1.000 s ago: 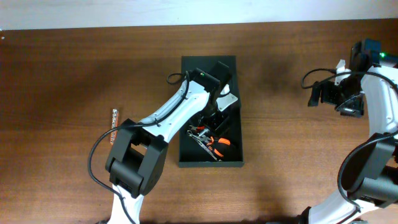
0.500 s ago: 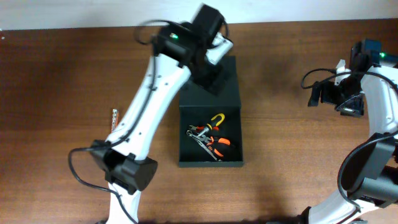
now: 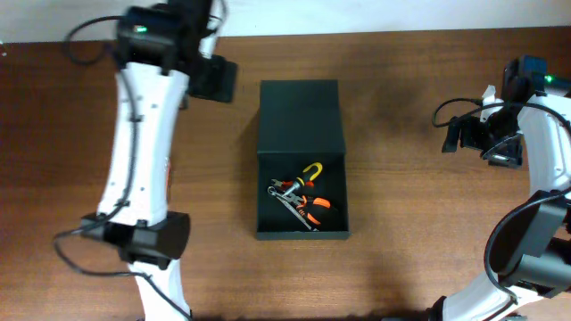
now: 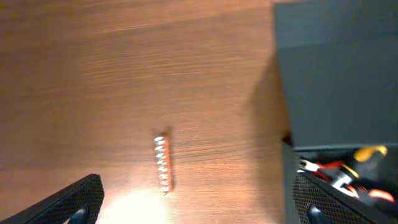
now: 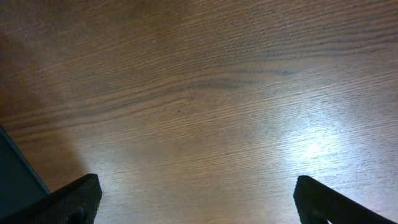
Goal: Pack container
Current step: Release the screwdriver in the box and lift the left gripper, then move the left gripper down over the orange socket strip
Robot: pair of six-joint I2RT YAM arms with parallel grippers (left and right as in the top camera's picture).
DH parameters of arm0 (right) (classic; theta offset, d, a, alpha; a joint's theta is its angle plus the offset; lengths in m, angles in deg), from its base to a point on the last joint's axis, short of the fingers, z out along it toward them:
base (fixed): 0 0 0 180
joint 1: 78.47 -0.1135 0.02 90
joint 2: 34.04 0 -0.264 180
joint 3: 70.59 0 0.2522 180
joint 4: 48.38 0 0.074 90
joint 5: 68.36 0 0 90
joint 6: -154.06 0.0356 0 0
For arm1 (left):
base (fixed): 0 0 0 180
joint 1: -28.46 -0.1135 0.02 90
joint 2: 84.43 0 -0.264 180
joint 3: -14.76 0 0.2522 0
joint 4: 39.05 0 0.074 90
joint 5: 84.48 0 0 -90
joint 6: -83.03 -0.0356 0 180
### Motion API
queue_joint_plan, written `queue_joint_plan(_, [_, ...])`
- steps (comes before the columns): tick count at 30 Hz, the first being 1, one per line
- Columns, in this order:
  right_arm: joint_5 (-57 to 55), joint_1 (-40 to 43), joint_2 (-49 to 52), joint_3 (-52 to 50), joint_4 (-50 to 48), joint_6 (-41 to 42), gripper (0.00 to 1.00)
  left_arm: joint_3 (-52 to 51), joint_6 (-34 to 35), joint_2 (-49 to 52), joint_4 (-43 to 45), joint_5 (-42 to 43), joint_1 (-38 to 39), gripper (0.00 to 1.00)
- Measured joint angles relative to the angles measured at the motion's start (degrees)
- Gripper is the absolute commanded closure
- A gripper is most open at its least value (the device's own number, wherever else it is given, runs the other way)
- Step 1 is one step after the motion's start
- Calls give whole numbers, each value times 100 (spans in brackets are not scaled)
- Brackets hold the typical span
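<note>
Both pincers are spread wide, holding nothing: the left gripper point(image 4: 198, 190) hovers above the table point(image 4: 124, 74) left of the container point(image 4: 339, 81), the right gripper point(image 5: 198, 186) well off right.

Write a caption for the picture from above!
Black box, lid open, tools inside, on a wooden table; the left gripper hangs open off its far left corner.

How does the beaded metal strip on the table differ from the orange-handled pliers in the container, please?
The strip lies on the table, outside the container; the pliers lie inside it. The strip is slim, straight and silvery; the pliers have orange handles. Neither is held.
</note>
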Motion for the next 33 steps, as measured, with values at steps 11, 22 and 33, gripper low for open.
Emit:
queue_joint_plan(11, [0,0,0,0,0,-4,1,-1561,280,-1486,-4,-74,-1517,1])
queue_joint_plan(22, [-2,0,0,0,0,2,1,-4341,289,-1637,1115,48,-2129,1])
queue_joint_plan(33, [0,0,0,-2,0,2,1,-5661,-627,-1626,2699,997,-2127,1])
